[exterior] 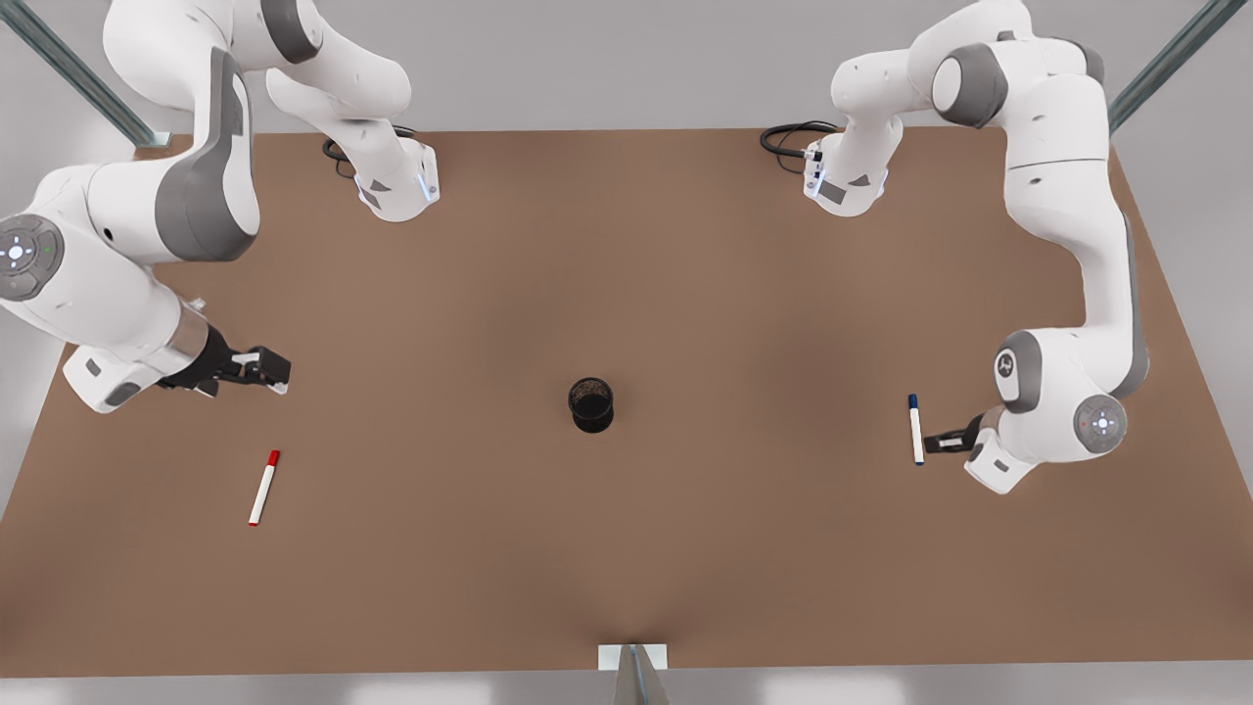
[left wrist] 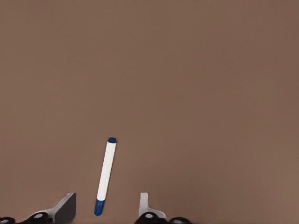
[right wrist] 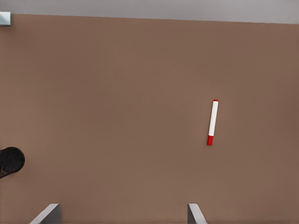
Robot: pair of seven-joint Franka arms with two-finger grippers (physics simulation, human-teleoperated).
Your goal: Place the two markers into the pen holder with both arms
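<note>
Even, soft, bright light; faint shadows on the table (exterior: 626, 548).

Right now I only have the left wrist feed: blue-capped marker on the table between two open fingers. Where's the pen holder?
Observer: The pen holder stands upright mid-table in the front view, well apart from the blue marker.
Operator: Red one?
Observer: The red marker lies flat near the front view's left.
Operator: Right gripper on it?
Observer: No. The right gripper is open, apart from it and holding nothing.
</note>
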